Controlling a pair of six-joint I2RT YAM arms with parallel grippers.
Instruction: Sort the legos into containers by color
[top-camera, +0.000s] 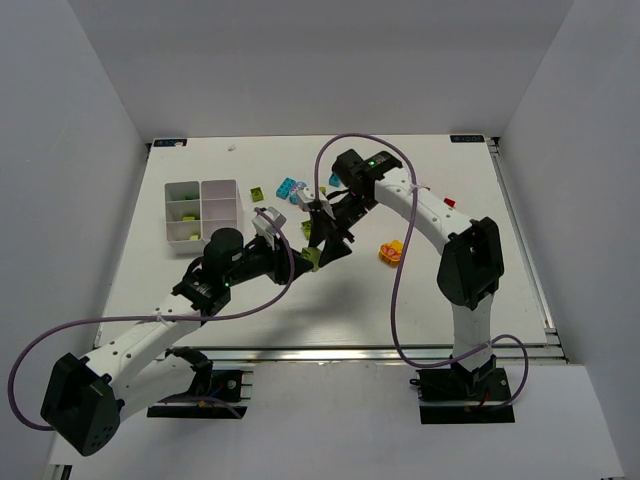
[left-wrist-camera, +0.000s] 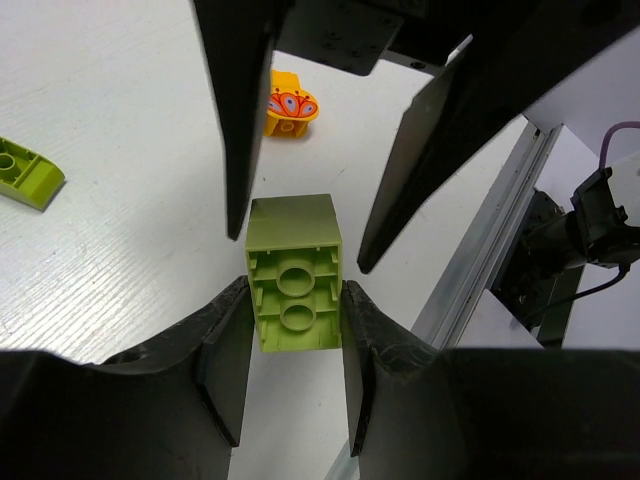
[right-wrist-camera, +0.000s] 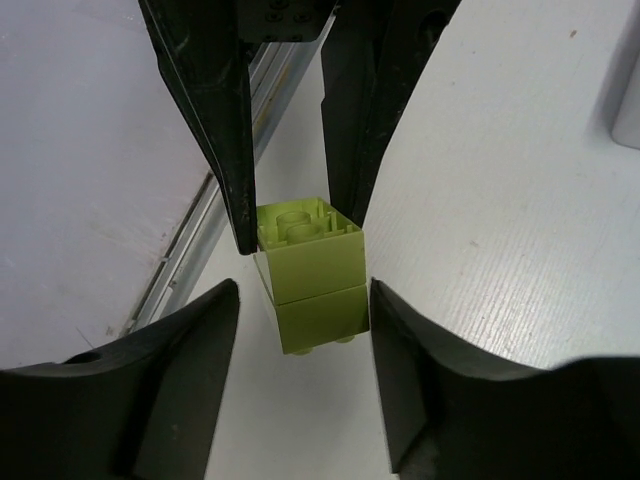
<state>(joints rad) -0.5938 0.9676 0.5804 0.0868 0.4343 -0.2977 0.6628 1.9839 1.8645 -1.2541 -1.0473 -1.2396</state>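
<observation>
One left arm (top-camera: 140, 345), one right arm (top-camera: 425, 210), one desk (top-camera: 500, 290). One white tray (top-camera: 201, 196). Two stacked lime legos (right-wrist-camera: 312, 268), one yellow-orange lego (top-camera: 390, 250), one red lego (top-camera: 449, 203), at least two cyan legos (top-camera: 288, 186).

On my feed I see a white table (top-camera: 480, 300) with a faintly grained top, boxed in by plain white walls (top-camera: 60, 200) on the left, far and right sides. A metal rail (top-camera: 330, 352) runs along its near edge, and another runs along the right edge. Small black tabs (top-camera: 170, 142) sit at both far corners, and a tiny white speck (top-camera: 232, 147) lies near the far-left one.
</observation>
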